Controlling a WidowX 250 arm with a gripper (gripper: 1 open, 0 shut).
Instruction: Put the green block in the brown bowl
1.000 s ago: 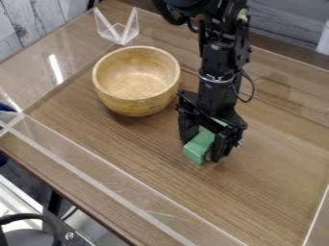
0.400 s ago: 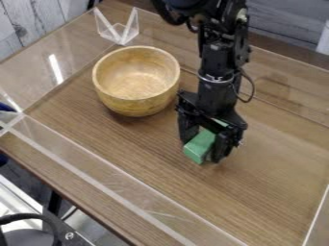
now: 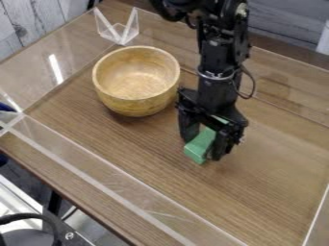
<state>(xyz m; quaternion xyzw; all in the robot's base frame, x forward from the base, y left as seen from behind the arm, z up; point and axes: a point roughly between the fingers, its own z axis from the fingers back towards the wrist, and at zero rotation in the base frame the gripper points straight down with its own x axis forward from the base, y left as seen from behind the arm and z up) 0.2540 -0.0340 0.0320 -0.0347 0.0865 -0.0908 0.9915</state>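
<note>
**Jaws straddle the block, grasp not yet made**

The gripper (image 3: pixel 206 137) stands with fingers spread wide, one on each side of the green block (image 3: pixel 197 149), right of centre in the frame; nothing is pinched; the block lies on the table (image 3: pixel 103 154). Against the earlier frames the arm has risen slightly; block and brown bowl (image 3: pixel 135 80), upper left, sit much as before. Closing looks like the next step, then a lift toward the bowl.

Matte solid green block (image 3: pixel 197 149) between the black, dull plastic-looking gripper (image 3: pixel 206 144) fingers, light-brown wooden bowl (image 3: pixel 135 80) with visible grain left of the gripper, wood-grain table (image 3: pixel 115 144) with smooth sheen, clear glossy glass-like object (image 3: pixel 117 26) beyond, transparent wall (image 3: pixel 52 144) edging the table
</note>
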